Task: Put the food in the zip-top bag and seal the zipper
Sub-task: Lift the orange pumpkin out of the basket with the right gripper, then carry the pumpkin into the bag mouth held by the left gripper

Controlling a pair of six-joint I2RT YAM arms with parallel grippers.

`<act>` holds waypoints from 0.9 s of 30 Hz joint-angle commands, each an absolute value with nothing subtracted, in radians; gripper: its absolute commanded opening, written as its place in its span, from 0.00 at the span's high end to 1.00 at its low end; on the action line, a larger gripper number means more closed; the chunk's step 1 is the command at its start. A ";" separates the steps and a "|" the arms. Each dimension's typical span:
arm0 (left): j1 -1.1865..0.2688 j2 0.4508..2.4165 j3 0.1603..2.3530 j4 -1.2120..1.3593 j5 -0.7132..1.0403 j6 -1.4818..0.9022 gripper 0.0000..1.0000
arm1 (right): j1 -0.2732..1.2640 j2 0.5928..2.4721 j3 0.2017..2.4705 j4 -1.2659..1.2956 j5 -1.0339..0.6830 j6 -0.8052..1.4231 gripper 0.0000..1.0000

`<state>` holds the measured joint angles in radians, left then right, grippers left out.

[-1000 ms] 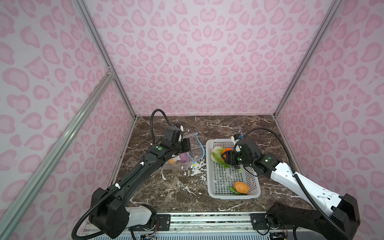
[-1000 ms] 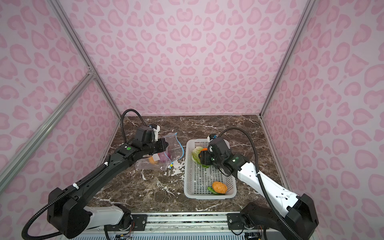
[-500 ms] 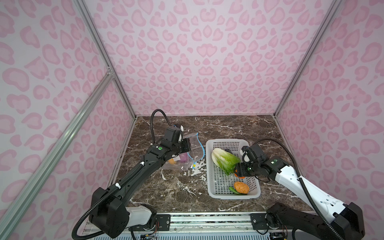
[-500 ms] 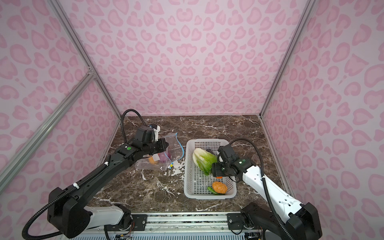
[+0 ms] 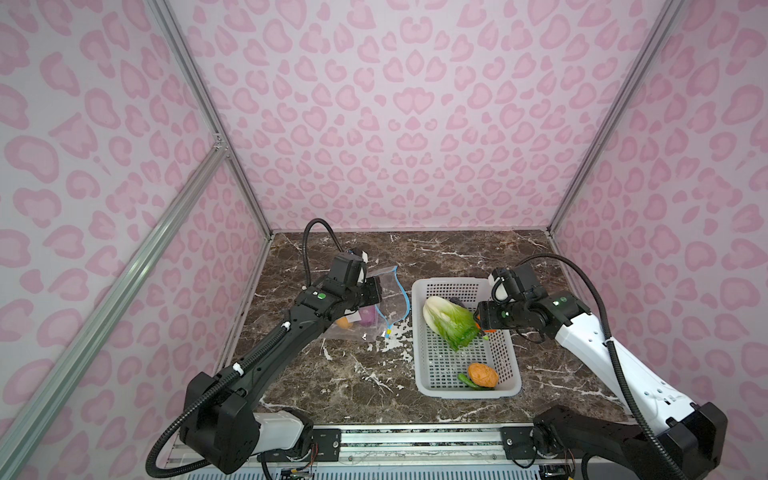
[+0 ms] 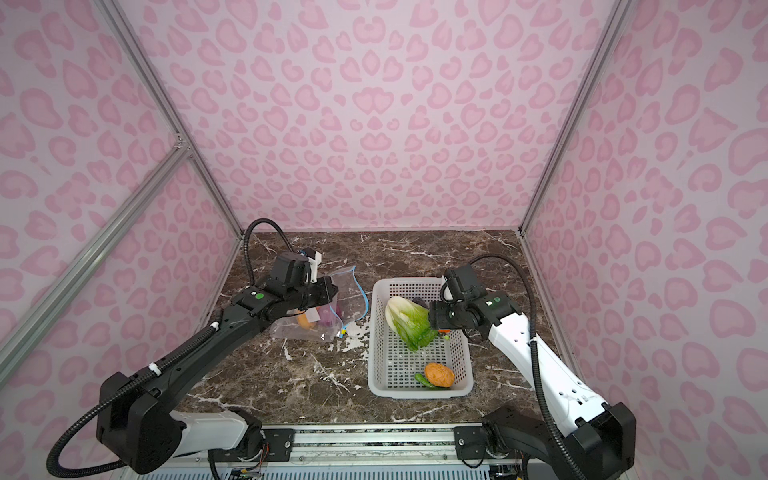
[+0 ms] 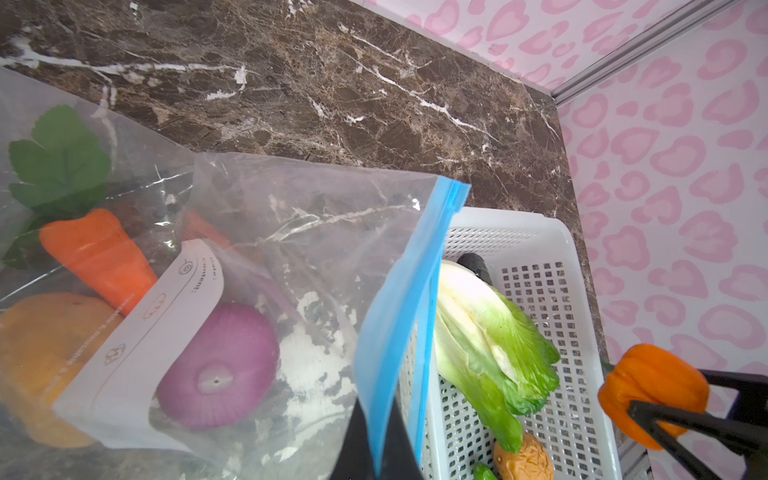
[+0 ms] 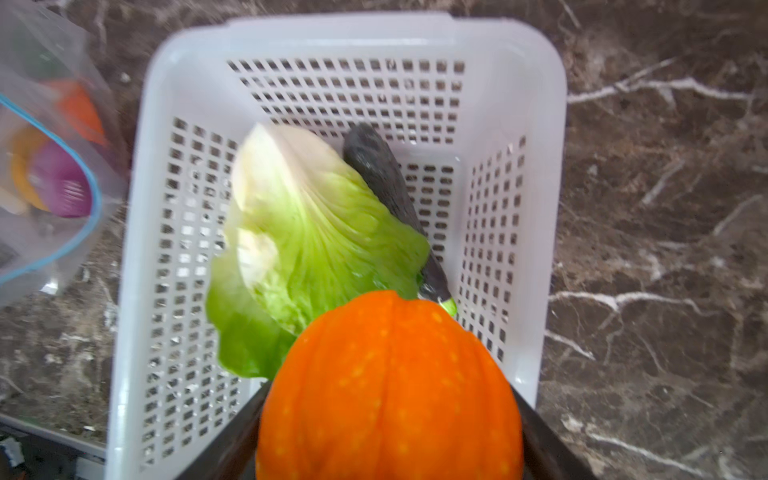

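pink spotted walls close in a dark marble table (image 5: pixel 415 257). the left gripper (image 5: pixel 376 291) is pinched tight on the blue zipper (image 7: pixel 415 291) of the clear bag (image 7: pixel 291 216), holding that edge up just left of the white basket (image 8: pixel 137 249); an onion (image 7: pixel 218 365) and a carrot (image 7: pixel 99 257) lie inside the bag. the right gripper (image 5: pixel 482 324) has its jaws spread wide around a round orange fruit (image 8: pixel 388 386), held over the basket by the leafy end of the cabbage (image 8: pixel 307 232), which lies against a dark cucumber (image 8: pixel 378 170). a potato (image 5: pixel 483 375) sits at the basket's near end.
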<state>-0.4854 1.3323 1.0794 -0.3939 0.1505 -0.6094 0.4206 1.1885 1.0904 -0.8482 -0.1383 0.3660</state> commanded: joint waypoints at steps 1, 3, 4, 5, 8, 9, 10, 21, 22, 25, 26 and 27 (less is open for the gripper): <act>-0.485 1.339 1.086 -0.370 0.160 -0.611 0.98 | 0.425 1.211 1.114 -0.648 -0.255 0.387 0.29; -0.485 1.336 1.087 -0.370 0.157 -0.609 0.98 | 0.442 1.231 1.109 -0.517 -0.290 0.410 0.31; -0.485 1.332 1.087 -0.369 0.155 -0.608 0.98 | 0.460 1.247 1.113 -0.456 -0.300 0.419 0.31; -0.485 1.332 1.088 -0.372 0.153 -0.606 0.98 | 0.484 1.267 1.128 -0.407 -0.297 0.421 0.31; -0.485 1.323 1.091 -0.375 0.150 -0.600 0.98 | 0.566 1.345 1.194 -0.330 -0.276 0.403 0.31; -0.485 1.320 1.091 -0.376 0.148 -0.598 0.98 | 0.594 1.375 1.218 -0.320 -0.274 0.392 0.31; -0.485 1.317 1.093 -0.377 0.147 -0.598 0.98 | 0.612 1.400 1.235 -0.314 -0.274 0.382 0.31; -0.485 1.310 1.097 -0.382 0.147 -0.594 0.98 | 0.776 1.597 1.287 -0.187 -0.294 0.387 0.31; -0.485 1.311 1.099 -0.382 0.150 -0.594 0.98 | 0.782 1.610 1.285 -0.177 -0.292 0.390 0.31; -0.485 1.304 1.101 -0.385 0.152 -0.594 0.98 | 0.794 1.655 1.289 -0.155 -0.287 0.401 0.32; -0.485 1.301 1.101 -0.385 0.152 -0.592 0.98 | 0.799 1.669 1.293 -0.152 -0.278 0.400 0.32; -0.485 1.296 1.101 -0.385 0.150 -0.592 0.98 | 0.802 1.681 1.300 -0.152 -0.270 0.398 0.32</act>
<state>-0.4854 1.3102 1.0870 -0.3958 0.1493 -0.6010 0.7940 1.6569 1.2922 -0.2020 -0.2897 0.3916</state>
